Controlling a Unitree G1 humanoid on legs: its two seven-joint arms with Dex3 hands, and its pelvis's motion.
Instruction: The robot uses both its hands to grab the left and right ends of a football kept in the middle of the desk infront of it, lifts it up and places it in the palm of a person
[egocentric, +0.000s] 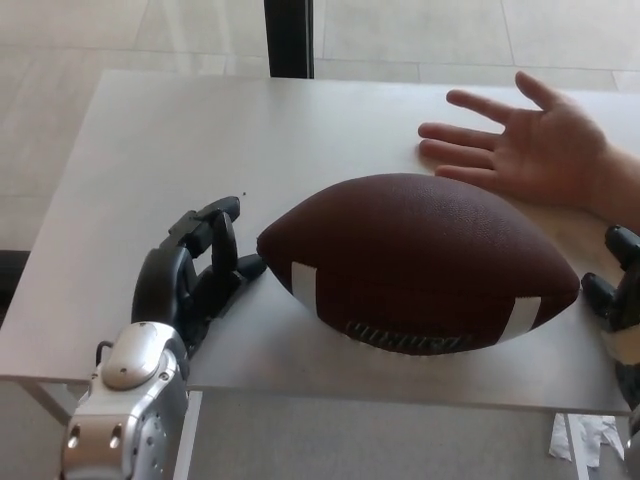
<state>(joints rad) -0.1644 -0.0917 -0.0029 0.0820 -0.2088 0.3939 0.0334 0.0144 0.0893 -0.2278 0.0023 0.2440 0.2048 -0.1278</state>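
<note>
Pebbled brown oval football on matte desk, left robot hand open beside it, right robot hand state unclear

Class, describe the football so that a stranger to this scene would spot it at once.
On the white desk, look to the middle, near the front edge. There lies the brown leather oval football with white stripes near each end, far bigger than the person's open palm behind it.

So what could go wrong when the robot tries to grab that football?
The football is rounded with narrow ends, so it may roll or squirt away if one robot hand pushes first. The left robot hand is nearly at its end, while the right robot hand barely shows at the picture's edge. The person's open palm lies just behind the ball, so a knocked ball might bump it.
</note>
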